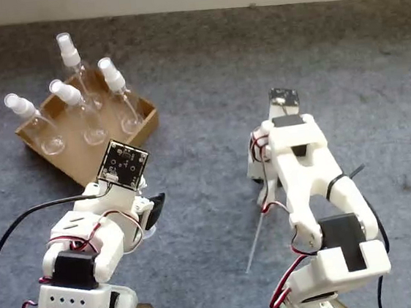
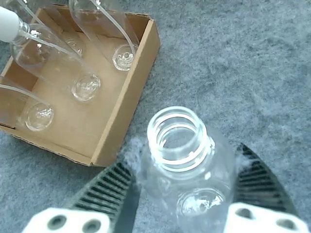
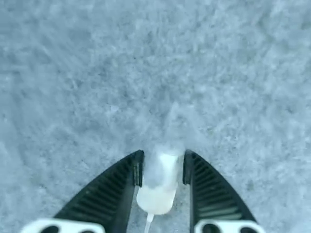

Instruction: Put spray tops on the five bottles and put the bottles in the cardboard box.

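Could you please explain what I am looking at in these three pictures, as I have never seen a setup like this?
These are two small robot arms at a grey carpeted table. The high view looks down from a fixed camera; the other two come from a camera on each arm's wrist. A cardboard box holds four clear bottles with spray tops on. The left end effector, by the box, is shut on a fifth bottle, open at the neck. The right end effector is part open around a white spray top.
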